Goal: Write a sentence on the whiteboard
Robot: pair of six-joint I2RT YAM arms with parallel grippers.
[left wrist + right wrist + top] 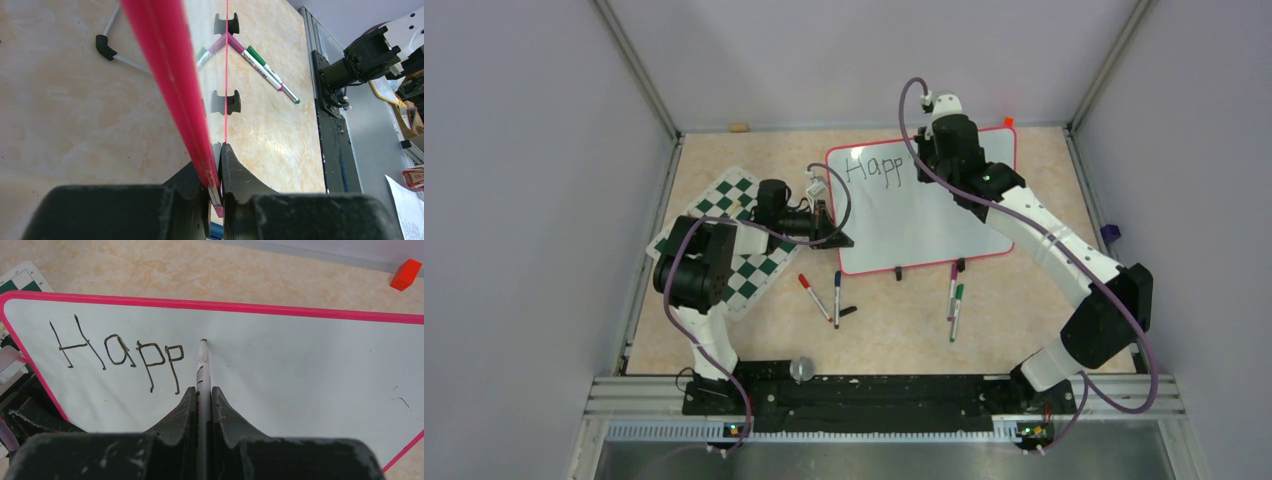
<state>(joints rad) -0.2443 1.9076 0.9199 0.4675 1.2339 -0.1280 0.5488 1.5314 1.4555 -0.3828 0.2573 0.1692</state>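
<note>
Farther from me, the right claw (203, 395) is pinched narrow around a marker (202, 362). The marker's tip rests on the whiteboard (300, 370) just right of the lettering (117, 352), which reads "Happ". Nearer to me, the left claw (215, 167) is closed tight on the board's red frame at its left edge, apparently to steady it. The whiteboard sits toward the back of the worktop (884, 340), beside the chess mat (744, 275), and spare markers (954, 300) lie loose just in front of its near edge.

By my reckoning the sentence is barely begun, with one word not yet finished, so plenty can go wrong. If the left claw's pinch slips on that thin frame, the pen's drag could shove the board sideways and smear or skew the next letter. Too much downward force might push the marker back through the fingers or splay its tip. Too little would leave broken strokes. A drifting baseline is likely too, since the letters already differ in height. As the right arm sweeps further across the board, it could also brush through the fresh ink.
</note>
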